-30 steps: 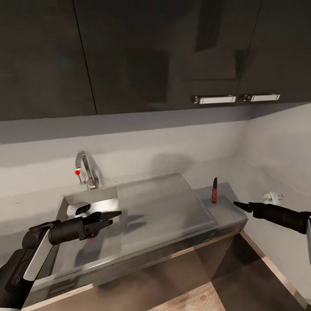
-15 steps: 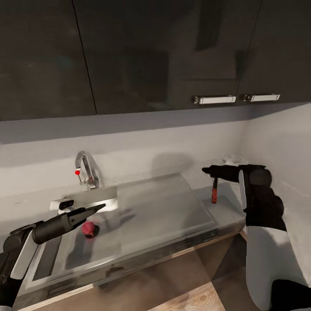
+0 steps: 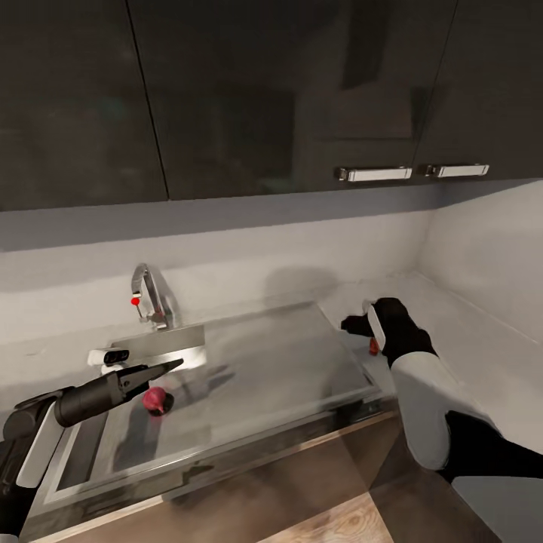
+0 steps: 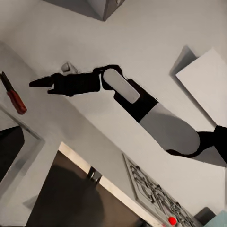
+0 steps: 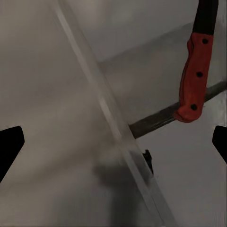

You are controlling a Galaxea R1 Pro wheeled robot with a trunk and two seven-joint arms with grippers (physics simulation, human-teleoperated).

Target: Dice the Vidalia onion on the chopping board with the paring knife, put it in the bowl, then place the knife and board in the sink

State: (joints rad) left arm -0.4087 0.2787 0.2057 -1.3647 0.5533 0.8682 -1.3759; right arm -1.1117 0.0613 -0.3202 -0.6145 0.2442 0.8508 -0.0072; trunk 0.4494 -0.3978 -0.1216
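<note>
- Paring knife [image 3: 372, 345] is what I'm after now: in the head view it sits right of centre, on the countertop [image 3: 422, 302] just past the sink's [image 3: 286, 354] right edge, mostly hidden behind my right gripper [image 3: 353, 326].
- From the right wrist view, the knife's red handle [image 5: 195, 75] is in the upper right of the frame with three rivets showing, and the dark blade runs off the top edge.
- Right claw: its two fingertips sit wide apart at the lower left and lower right of the wrist frame, spread and holding nothing. The knife is off to one side of the gap, not between them.
- Left gripper [image 3: 167, 368] hovers in the lower left of the head view, above the basin. Its fingers look drawn to a point, but from this angle I cannot tell whether they are truly closed.
- A small reddish round thing [image 3: 156, 400] lies in the sink beneath the left gripper, probably the onion, though it is too small to be sure.
- Risks from here, as I judge them:
  - Closing now would miss, since the handle is off-centre to the fingers.
  - Sliding sideways to line up could nudge the knife along the countertop.
  - Coming down on the sink's raised rim [image 5: 118, 127] could stop a finger short.
</note>
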